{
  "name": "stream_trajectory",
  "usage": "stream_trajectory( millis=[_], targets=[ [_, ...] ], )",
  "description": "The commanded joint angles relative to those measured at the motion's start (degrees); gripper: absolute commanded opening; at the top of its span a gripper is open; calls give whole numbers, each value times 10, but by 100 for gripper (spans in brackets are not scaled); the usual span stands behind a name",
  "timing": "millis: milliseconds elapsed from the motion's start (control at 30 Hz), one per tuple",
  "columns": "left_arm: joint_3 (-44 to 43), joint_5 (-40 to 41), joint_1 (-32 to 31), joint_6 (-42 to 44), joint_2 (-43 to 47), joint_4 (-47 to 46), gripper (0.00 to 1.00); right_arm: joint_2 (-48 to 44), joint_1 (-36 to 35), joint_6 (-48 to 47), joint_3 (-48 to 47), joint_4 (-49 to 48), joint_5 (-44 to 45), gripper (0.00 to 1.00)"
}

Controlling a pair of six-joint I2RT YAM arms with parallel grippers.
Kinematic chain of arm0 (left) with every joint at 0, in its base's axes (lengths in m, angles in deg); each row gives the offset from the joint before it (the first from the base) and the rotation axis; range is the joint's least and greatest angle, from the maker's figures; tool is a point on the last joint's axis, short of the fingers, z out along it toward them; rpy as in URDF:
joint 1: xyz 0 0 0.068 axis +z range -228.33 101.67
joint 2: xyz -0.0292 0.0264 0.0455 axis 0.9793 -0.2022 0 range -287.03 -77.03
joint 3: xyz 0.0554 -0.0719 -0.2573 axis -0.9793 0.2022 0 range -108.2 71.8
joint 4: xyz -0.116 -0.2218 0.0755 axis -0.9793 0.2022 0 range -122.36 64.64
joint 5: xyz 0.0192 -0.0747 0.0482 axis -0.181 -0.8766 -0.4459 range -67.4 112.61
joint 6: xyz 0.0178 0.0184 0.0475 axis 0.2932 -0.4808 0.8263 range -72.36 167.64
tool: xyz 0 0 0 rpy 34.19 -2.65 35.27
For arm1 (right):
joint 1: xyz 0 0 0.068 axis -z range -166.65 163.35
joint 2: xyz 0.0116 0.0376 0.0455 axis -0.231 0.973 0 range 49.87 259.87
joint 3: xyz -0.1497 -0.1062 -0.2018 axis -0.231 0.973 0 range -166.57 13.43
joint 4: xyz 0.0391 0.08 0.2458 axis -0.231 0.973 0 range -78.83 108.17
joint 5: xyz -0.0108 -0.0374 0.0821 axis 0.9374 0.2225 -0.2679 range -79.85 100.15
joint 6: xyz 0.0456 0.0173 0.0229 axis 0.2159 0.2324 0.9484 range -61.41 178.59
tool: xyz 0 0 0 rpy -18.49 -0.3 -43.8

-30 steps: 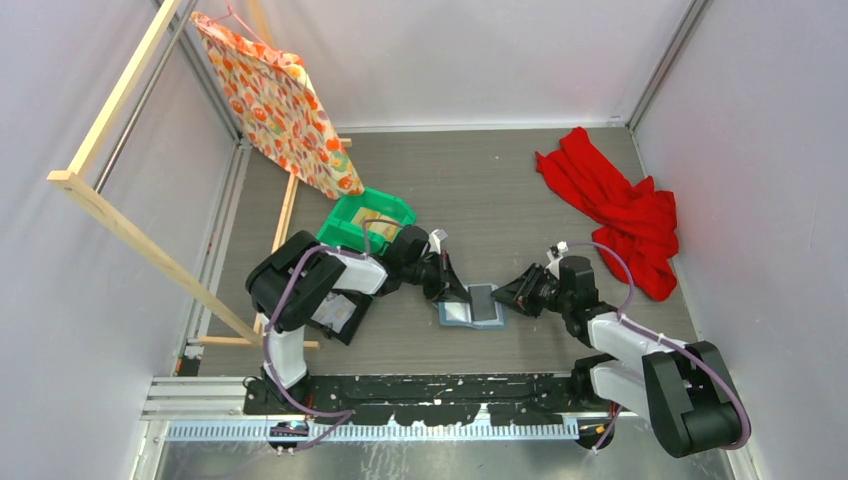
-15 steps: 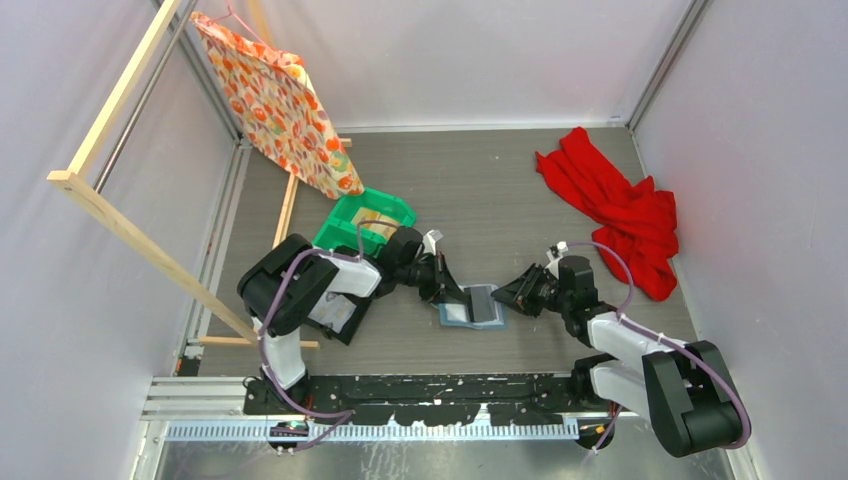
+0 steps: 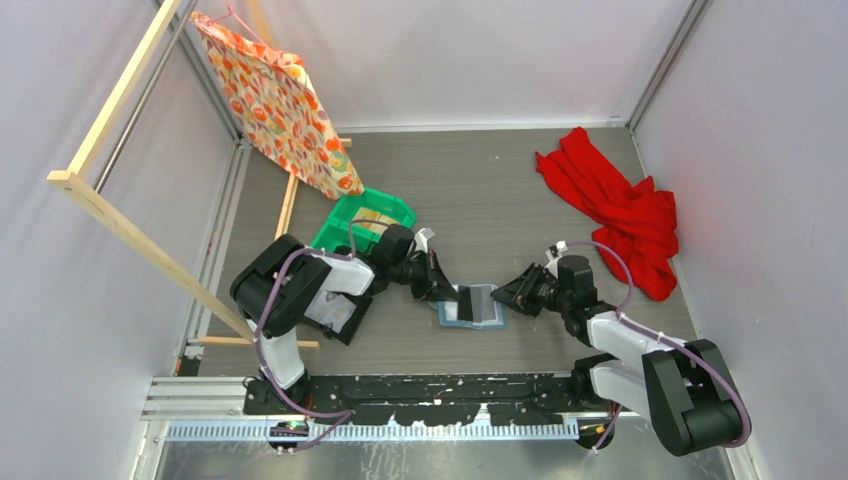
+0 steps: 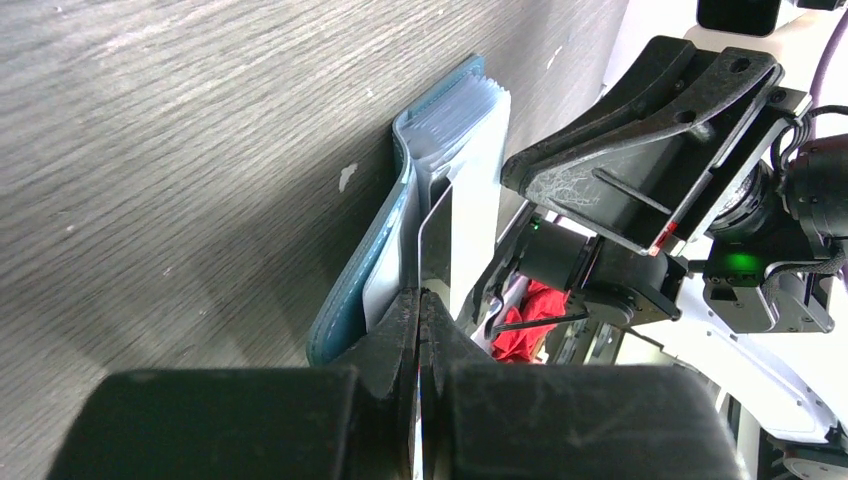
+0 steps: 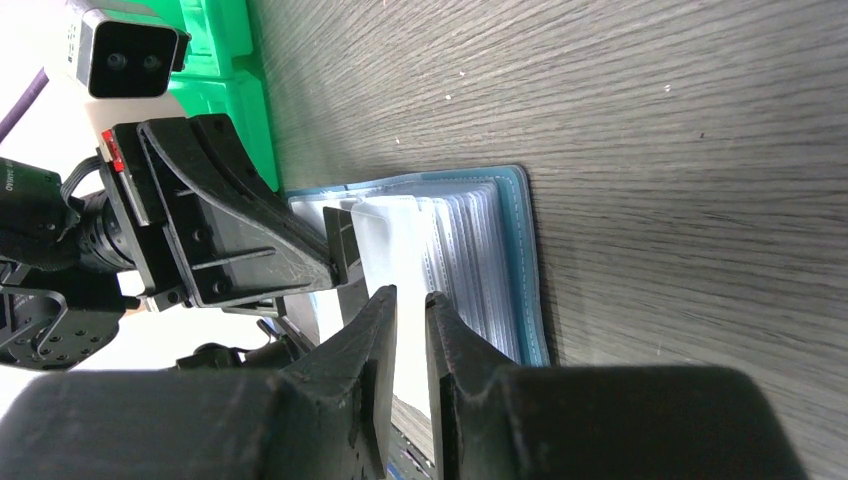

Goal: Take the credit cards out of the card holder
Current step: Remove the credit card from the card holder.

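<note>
The blue-teal card holder (image 3: 487, 311) lies open on the table between the two arms. My left gripper (image 3: 455, 297) is shut on a thin dark credit card (image 3: 465, 304) at the holder's left side. In the left wrist view the card (image 4: 437, 235) stands edge-on, pinched between the closed jaws (image 4: 424, 295), with its far end still in the holder (image 4: 365, 290). My right gripper (image 3: 503, 296) is at the holder's right edge. In the right wrist view its jaws (image 5: 410, 295) stand narrowly apart around a pale sleeve of the holder (image 5: 525, 260).
A green plastic bin (image 3: 365, 218) sits just behind the left arm. A red cloth (image 3: 615, 205) lies at the back right. A wooden rack with a patterned cloth (image 3: 275, 100) stands along the left side.
My left arm has drawn back to the left, and the dark card now shows further out over the holder's left side. The right gripper and the holder have stayed in place.
</note>
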Motion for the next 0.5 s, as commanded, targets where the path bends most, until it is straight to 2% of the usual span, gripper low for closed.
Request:
stream_trajectory(
  millis=[0, 133, 300, 467],
  targets=[
    [4, -17, 12, 29, 30, 23, 1, 12, -3, -25, 1, 44, 38, 23],
    [9, -26, 18, 46, 41, 46, 1, 13, -2, -24, 1, 44, 38, 23],
    [13, -34, 21, 30, 33, 27, 0, 11, -2, -25, 1, 47, 38, 23],
    [26, -55, 20, -11, 7, -46, 21, 13, -4, -27, -1, 50, 38, 24]
  ],
)
